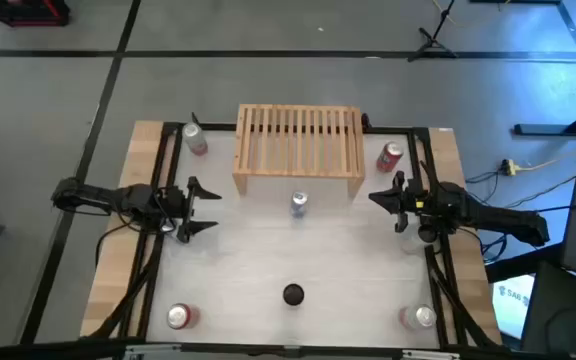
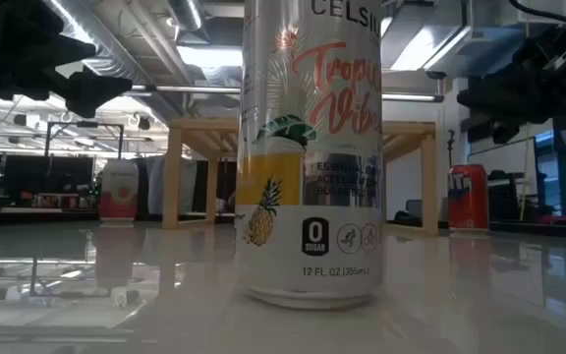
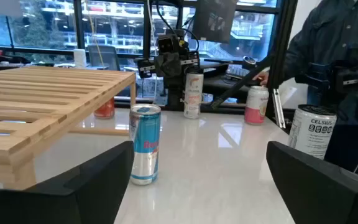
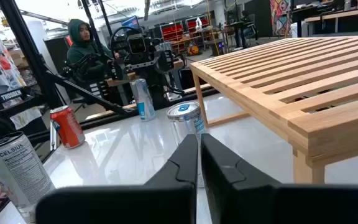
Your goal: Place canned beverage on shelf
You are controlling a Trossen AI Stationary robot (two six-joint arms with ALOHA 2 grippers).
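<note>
Blue-silver can (image 1: 298,204) stands upright on counter (image 1: 348,270), just in front of shelf (image 1: 297,147), not on it. Left gripper (image 1: 200,208) hovers left of can w/ jaws spread wide. Right gripper (image 1: 380,197) hovers right of can, jaws pressed together, holding nothing.

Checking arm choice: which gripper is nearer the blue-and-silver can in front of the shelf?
Roughly equal. The blue-and-silver can stands between them: left gripper to its left, right gripper to its right, neither touching.
</note>
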